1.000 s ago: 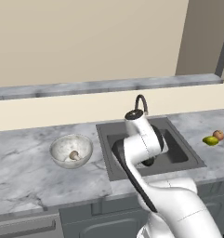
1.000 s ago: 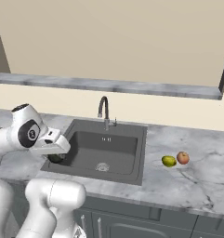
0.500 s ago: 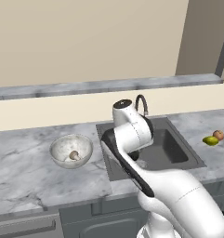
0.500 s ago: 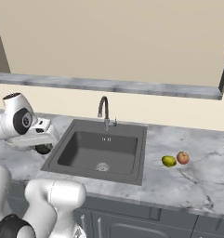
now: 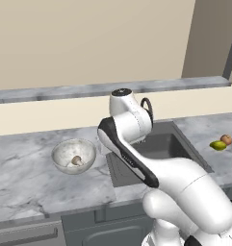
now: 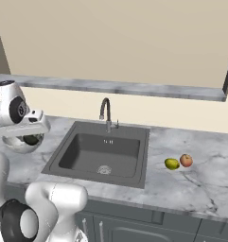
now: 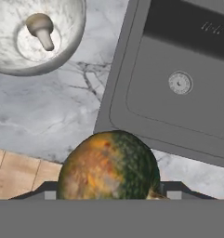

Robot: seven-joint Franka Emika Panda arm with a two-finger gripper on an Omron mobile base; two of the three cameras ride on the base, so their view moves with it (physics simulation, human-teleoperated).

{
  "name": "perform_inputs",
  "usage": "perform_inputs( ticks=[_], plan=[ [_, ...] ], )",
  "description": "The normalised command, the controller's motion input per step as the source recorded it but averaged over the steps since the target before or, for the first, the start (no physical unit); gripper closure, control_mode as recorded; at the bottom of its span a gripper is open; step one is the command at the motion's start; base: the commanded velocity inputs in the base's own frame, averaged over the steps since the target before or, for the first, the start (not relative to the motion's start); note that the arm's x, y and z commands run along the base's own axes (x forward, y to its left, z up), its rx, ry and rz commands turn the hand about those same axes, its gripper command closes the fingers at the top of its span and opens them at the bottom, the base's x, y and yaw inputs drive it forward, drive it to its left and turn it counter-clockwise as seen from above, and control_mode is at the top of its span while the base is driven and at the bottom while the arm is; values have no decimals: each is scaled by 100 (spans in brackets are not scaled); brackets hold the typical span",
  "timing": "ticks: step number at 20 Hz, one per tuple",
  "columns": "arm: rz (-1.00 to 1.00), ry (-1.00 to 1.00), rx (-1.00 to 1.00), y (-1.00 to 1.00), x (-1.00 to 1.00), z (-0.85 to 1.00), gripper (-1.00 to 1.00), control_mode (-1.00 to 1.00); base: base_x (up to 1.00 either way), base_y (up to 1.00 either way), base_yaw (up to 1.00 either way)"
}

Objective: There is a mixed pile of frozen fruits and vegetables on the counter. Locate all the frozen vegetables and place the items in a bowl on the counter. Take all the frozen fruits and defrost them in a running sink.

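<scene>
In the hand view my gripper (image 7: 111, 194) is shut on a rounded vegetable (image 7: 108, 165), dark green mottled with orange, which hides most of both fingers. It hangs above the marble counter (image 7: 53, 111), between the bowl (image 7: 11, 49) and the sink (image 7: 178, 107). The speckled bowl (image 5: 74, 154) holds a tan mushroom (image 7: 41, 30) (image 5: 77, 160). At the far right of the counter lie a yellow-green fruit (image 5: 217, 145) (image 6: 171, 163) and a reddish fruit (image 5: 226, 139) (image 6: 186, 160).
A curved faucet (image 6: 106, 111) stands behind the dark sink basin (image 6: 101, 151), whose round drain (image 7: 180, 82) shows no water. A ledge runs along the wall behind the counter. Wooden floor (image 7: 16, 172) shows past the counter's front edge.
The arm has swung left from above the sink toward the counter beside the bowl, carrying the dark green vegetable. The fruits and the bowl have stayed put.
</scene>
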Motion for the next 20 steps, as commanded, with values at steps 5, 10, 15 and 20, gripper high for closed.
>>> perform_inputs(
  ticks=[5, 10, 15, 20],
  plan=[
    [19, 0, 9, 48, 4, 23, 100, -100, 0, 0, 0],
    [19, 3, 8, 54, 20, 3, 100, -100, 0, 0, 0],
    [16, -1, 0, 54, 26, -24, 100, -100, 0, 0, 0],
    [17, 3, 0, 44, 36, -39, 100, -100, 0, 0, 0]
  ],
)
